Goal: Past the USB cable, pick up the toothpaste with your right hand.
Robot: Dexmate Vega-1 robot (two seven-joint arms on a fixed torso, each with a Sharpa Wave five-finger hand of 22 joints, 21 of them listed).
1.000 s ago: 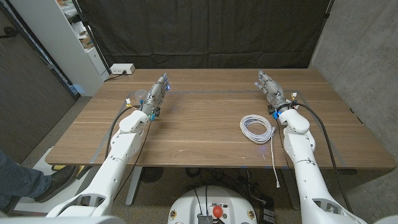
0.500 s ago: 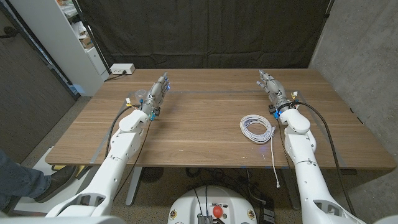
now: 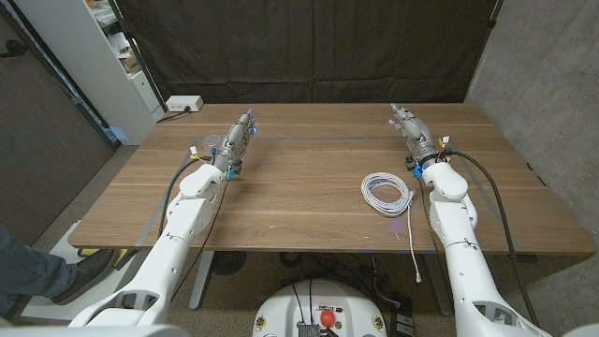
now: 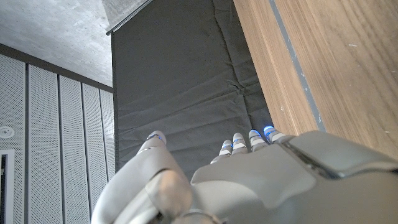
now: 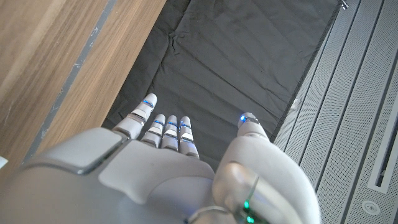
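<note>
A white USB cable lies coiled on the wooden table, right of the middle. My right hand is beyond the coil near the far right of the table, fingers stretched out toward the back edge and holding nothing. In the right wrist view the right hand points at the black curtain with its fingers straight and the thumb apart. My left hand reaches out the same way on the far left, with nothing in it. In its wrist view the left hand also shows straight fingers.
A black curtain hangs behind the table. A white power strip sits past the far left corner beside a white shelf. A person's leg and shoe are at the lower left. A thin white cable hangs by my right forearm.
My right arm has edged slightly to the right. The left arm and the cable coil have stayed put.
</note>
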